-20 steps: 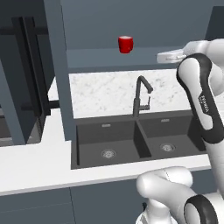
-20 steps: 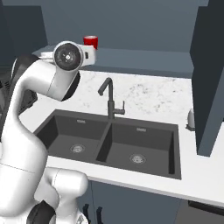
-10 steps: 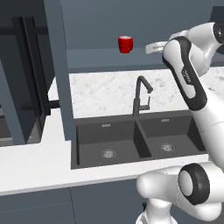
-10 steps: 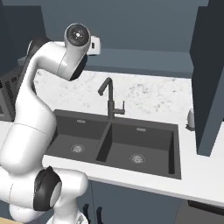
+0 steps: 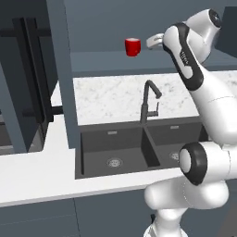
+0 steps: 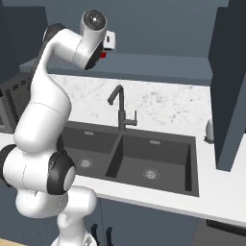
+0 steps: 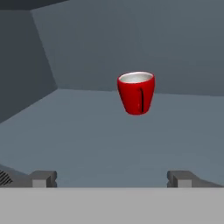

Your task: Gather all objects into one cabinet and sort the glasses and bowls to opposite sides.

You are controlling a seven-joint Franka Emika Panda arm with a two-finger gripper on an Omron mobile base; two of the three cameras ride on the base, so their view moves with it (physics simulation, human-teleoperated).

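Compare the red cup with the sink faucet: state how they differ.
The red cup is bright red; the faucet is black. The cup is short and wide, open at the top; the faucet is a tall thin stem with a bent spout. The cup stands up on the cabinet shelf; the faucet rises lower down, behind the sink. Both stand upright.

Right base view: red cup mostly hidden behind the arm's upper joint, only a red sliver showing. End effector largely masked by the same joint; its fingers can't be made out there.

Left base view: cabinet door cut off by the top and left edges; bar handle ends a little below the top edge. Right sink basin partly covered by the arm.

Small pale object by the right cabinet wall, too small to identify.
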